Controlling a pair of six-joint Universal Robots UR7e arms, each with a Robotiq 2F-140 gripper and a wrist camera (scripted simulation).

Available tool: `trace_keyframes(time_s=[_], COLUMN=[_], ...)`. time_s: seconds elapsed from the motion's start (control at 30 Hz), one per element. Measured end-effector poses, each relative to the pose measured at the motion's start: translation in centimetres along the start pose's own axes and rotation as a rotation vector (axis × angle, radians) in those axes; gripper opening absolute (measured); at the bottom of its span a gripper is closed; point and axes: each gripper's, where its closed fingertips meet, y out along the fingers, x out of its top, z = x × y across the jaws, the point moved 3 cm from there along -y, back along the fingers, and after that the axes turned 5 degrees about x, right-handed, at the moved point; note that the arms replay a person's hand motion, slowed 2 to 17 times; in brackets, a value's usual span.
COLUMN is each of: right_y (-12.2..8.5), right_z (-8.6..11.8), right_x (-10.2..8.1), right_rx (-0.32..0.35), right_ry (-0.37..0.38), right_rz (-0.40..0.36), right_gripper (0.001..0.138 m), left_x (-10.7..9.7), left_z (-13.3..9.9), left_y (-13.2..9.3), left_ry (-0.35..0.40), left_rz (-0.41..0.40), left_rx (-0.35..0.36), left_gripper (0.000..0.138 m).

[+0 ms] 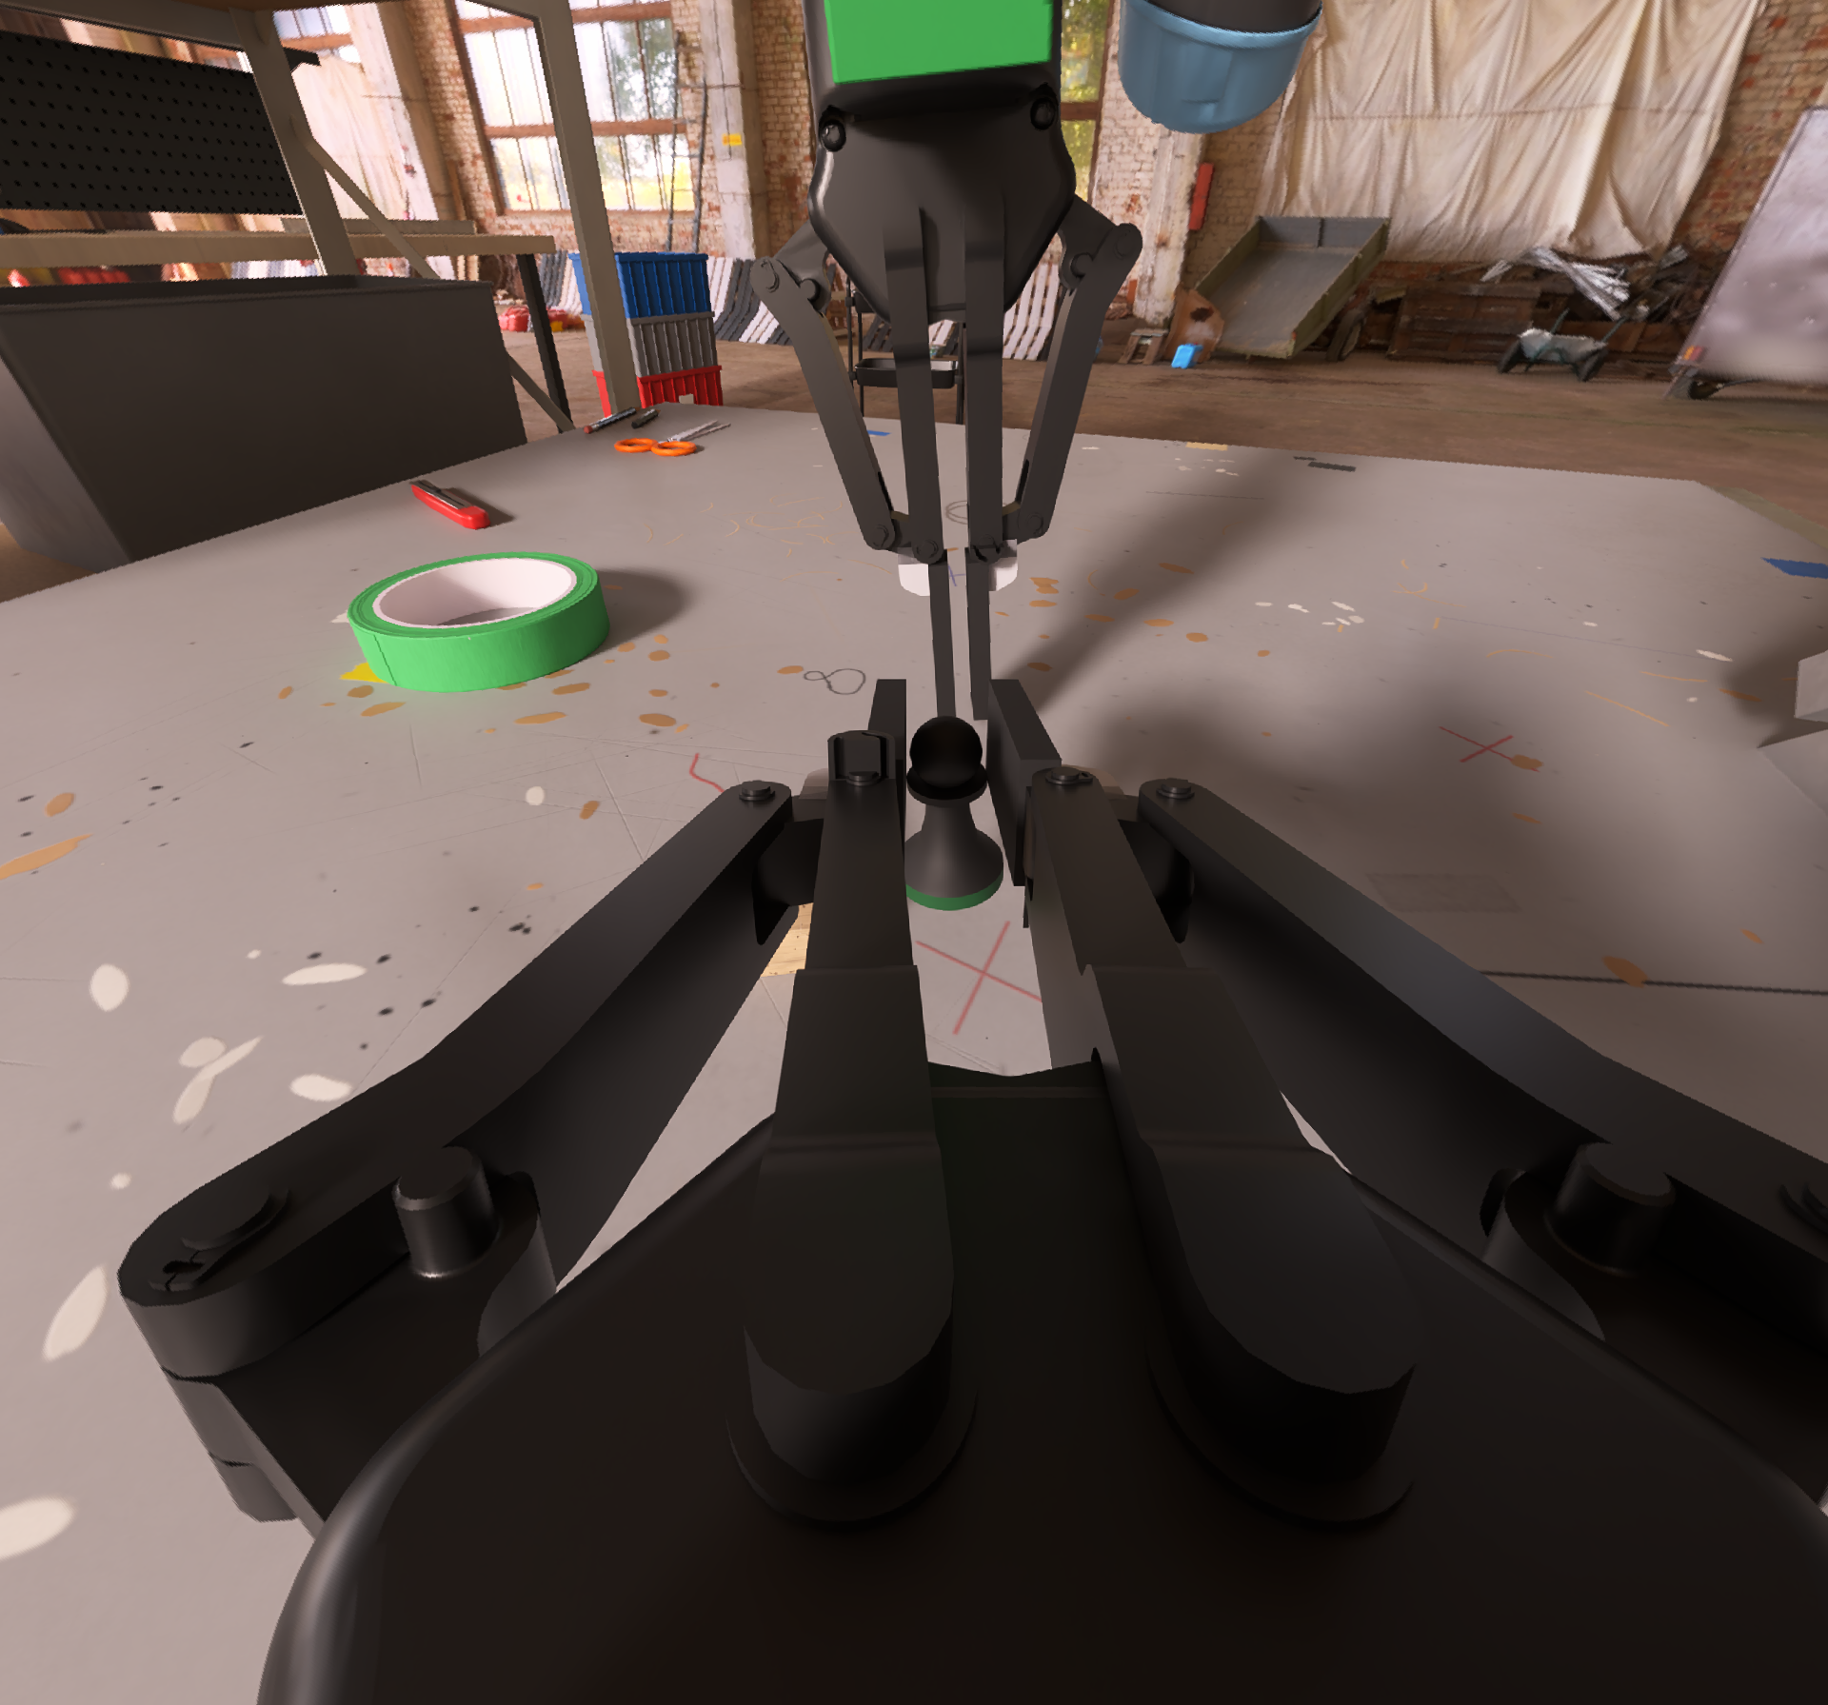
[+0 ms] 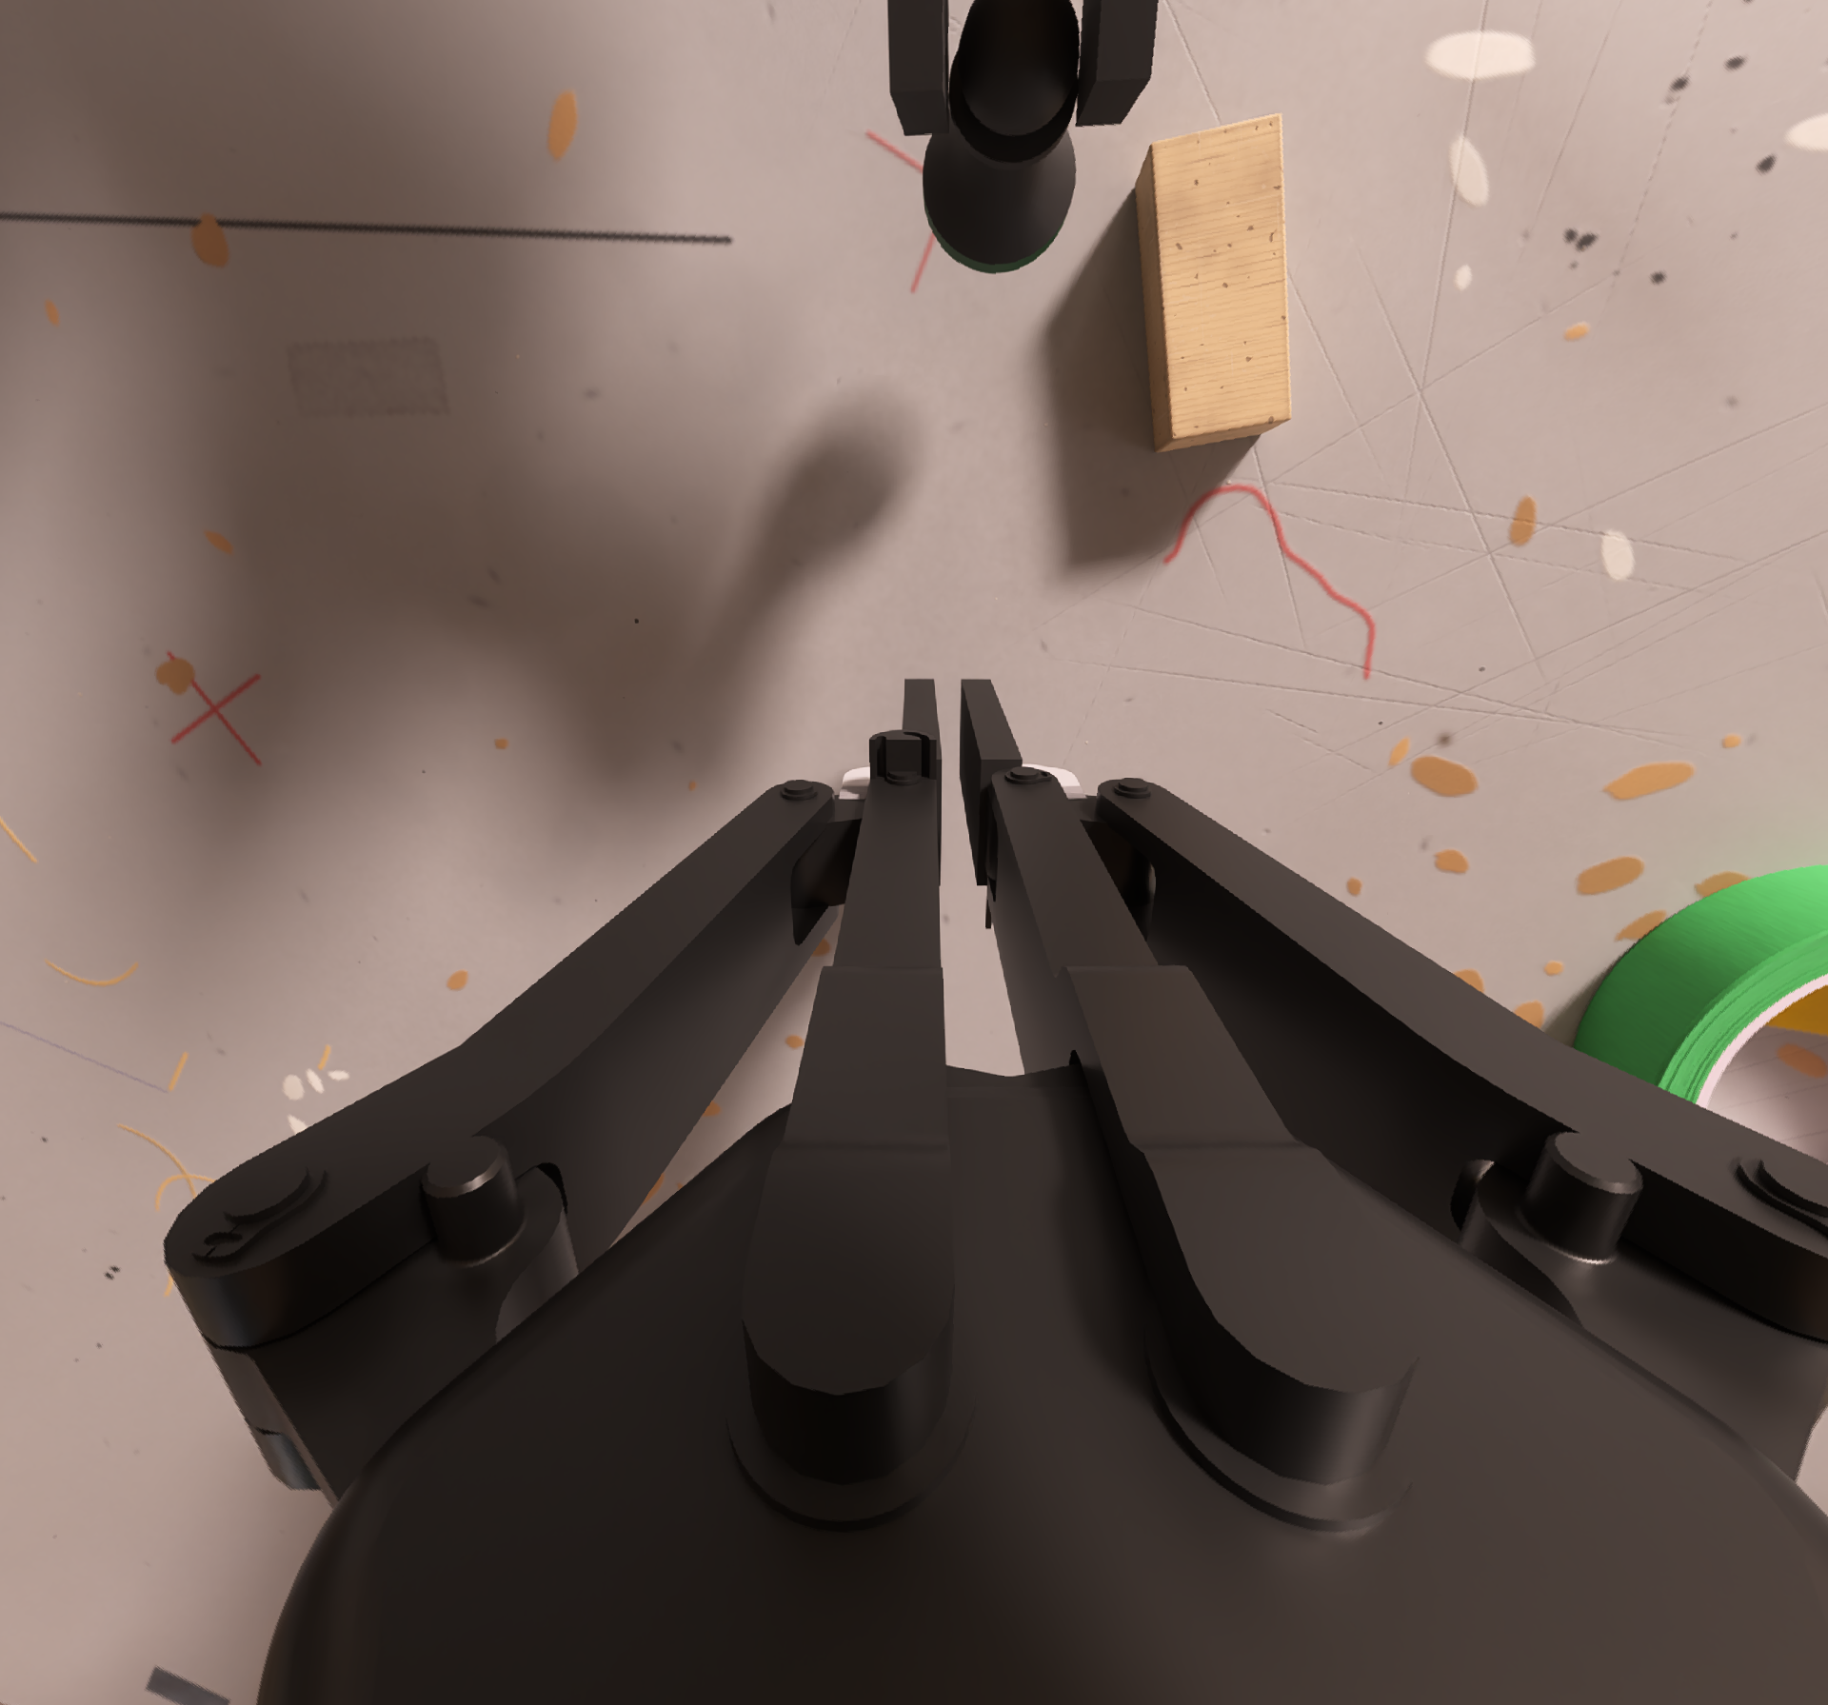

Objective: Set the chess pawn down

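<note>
The chess pawn (image 1: 947, 807) is black with a green felt base. My left gripper (image 1: 950, 718) is shut on its head and holds it upright over a red cross mark on the grey table (image 1: 1286, 668). Its shadow falls well apart from it, so it seems a little above the surface. In the right wrist view the pawn (image 2: 999, 174) shows at the top between the left gripper's fingers (image 2: 915, 26). My right gripper (image 2: 950, 708) is shut and empty. It points down at the table just behind the pawn, and shows in the left wrist view (image 1: 961, 668).
A wooden block (image 2: 1222, 283) lies close beside the pawn. A green tape roll (image 1: 480, 619) lies to the left, with a red utility knife (image 1: 450, 503) and orange scissors (image 1: 655, 446) farther back. A dark box (image 1: 247, 411) and a shelf frame stand at the far left.
</note>
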Motion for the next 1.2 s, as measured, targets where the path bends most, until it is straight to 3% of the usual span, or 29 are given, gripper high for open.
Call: trace_keyframes(time_s=[0.3, 0.53, 1.07, 1.2], right_y=[0.0, 0.0, -1.1, -1.9], right_z=[-0.1, -0.1, -0.1, 0.0], right_x=[-0.1, -0.2, -0.8, -0.7], right_rx=[0.009, 0.003, 0.002, 0.004], right_ry=[0.016, -0.001, 0.061, 0.085], right_rz=[-0.026, -0.098, -0.181, -0.232], right_gripper=[0.007, 0.008, 0.016, 0.005], left_x=[0.1, 0.1, 0.0, -0.1], left_z=[0.1, 0.1, 0.0, 0.0], left_y=[-0.1, -0.2, 0.0, 0.0], left_ry=[-0.015, -0.018, -0.007, -0.005], left_rz=[-0.007, -0.016, 0.002, 0.008], left_rx=[-0.003, -0.004, -0.003, -0.004], left_gripper=[0.022, 0.022, 0.022, 0.022])
